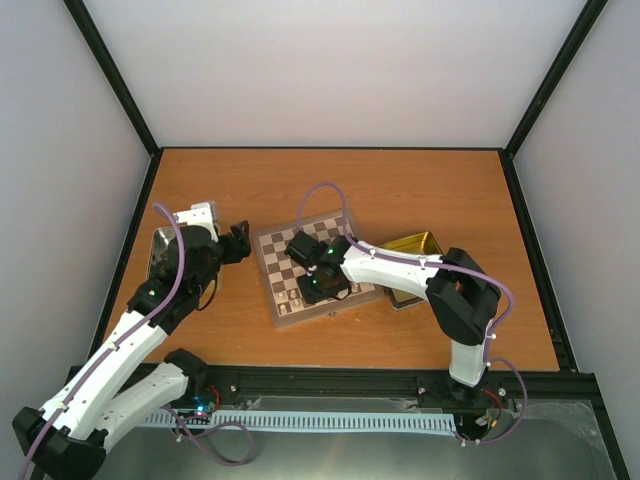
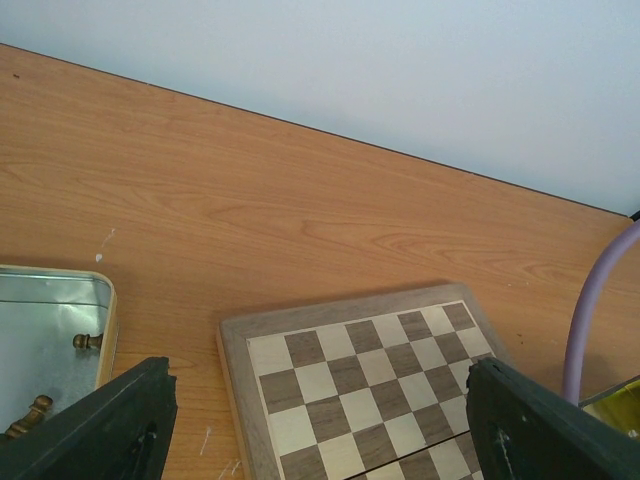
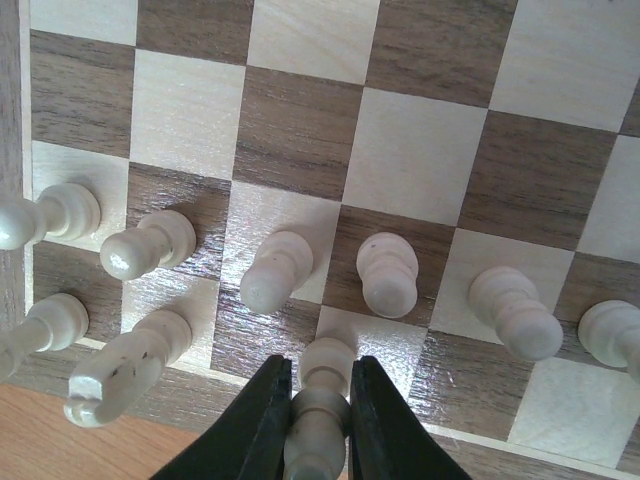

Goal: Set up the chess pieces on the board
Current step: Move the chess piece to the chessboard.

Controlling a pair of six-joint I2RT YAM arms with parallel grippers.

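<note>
— Overhead, right gripper (image 1: 318,282) low over the near edge of the board (image 1: 278,262), left gripper (image 1: 238,243) off beside the silver tray (image 1: 158,262). Any risk there?
— Hardly. Through the left wrist: jaws spread wide, gripping nothing, dark chessmen (image 2: 88,341) down in the tray.
— And through the right wrist?
— Pinched narrow on a cream piece (image 3: 327,365), base on an edge-row square. Could tip it on letting go if stuck to a finger, or clip the neighbouring chessmen (image 3: 387,275) on lifting away
</note>
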